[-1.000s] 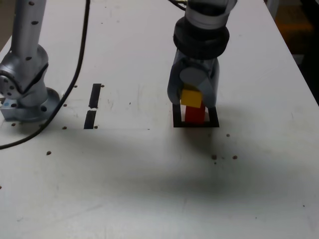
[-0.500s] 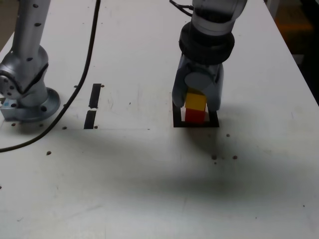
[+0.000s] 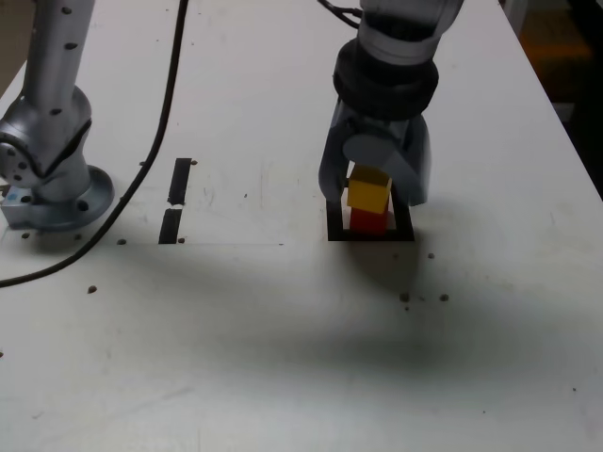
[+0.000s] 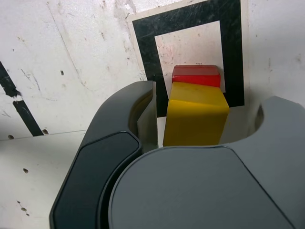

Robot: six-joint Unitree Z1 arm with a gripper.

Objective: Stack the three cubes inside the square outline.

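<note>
On the exterior view's left, the arm's base (image 3: 47,179) sits on the white surface (image 3: 283,358), with two short black tape strips (image 3: 175,200) just to its right. Further right, the square outline (image 3: 369,229) holds the red cube (image 3: 369,221), and the yellow cube (image 3: 368,191) rests on top of it, turned slightly askew. The gripper (image 3: 373,188) hangs over the stack with its fingers (image 4: 143,119) spread apart, one on each side of the yellow cube with a gap visible, gripping nothing. The green cube cannot be seen.
</note>
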